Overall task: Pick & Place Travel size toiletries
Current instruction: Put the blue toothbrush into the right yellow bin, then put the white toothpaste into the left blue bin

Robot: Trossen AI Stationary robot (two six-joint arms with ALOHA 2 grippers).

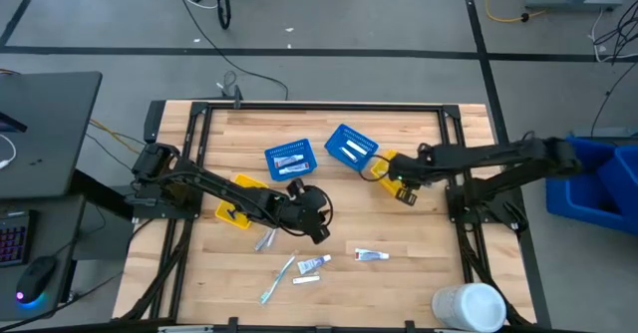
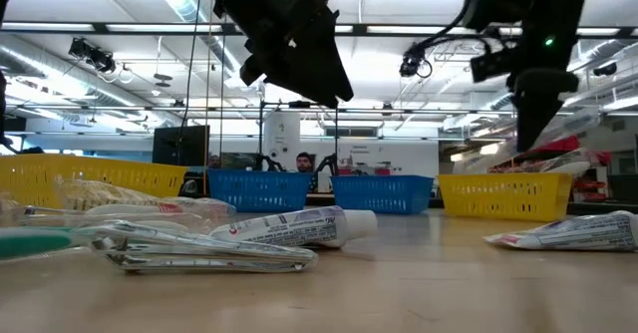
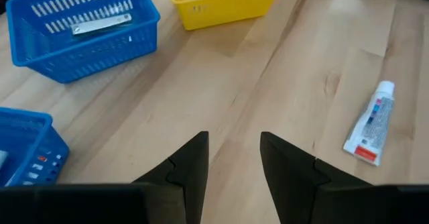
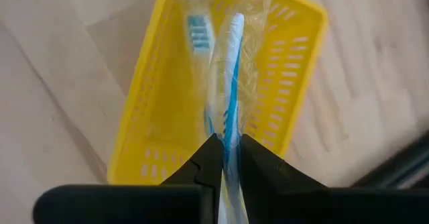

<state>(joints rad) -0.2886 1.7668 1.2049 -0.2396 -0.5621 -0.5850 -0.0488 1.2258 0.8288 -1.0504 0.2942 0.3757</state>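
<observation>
My right gripper (image 4: 226,143) (image 1: 402,188) is shut on a white and blue toothbrush (image 4: 231,70) in a clear wrapper, above the yellow basket (image 4: 301,70) (image 1: 382,164) at the table's right middle. My left gripper (image 3: 233,140) (image 1: 317,228) hovers open over bare wood near the table's middle, with nothing between its fingers. Other toiletries lie flat on the wood toward the near edge: a white tube (image 1: 371,255) (image 3: 371,125), another tube (image 1: 312,263) (image 2: 299,225) and a slim toothbrush (image 1: 277,278). My right gripper pinches the wrapped toothbrush between its two fingers at the handle (image 4: 228,127), wrapper and all. The fingers point steeply down, and the toothbrush runs on in line with them. It hangs below the fingers over the yellow basket's inside; whether its far end touches the basket I cannot tell.
Two blue baskets (image 1: 291,159) (image 1: 351,146) with items in them stand at the far middle. A second yellow basket (image 1: 239,201) sits under the left arm. A large white cylinder (image 1: 469,306) stands at the near right corner.
</observation>
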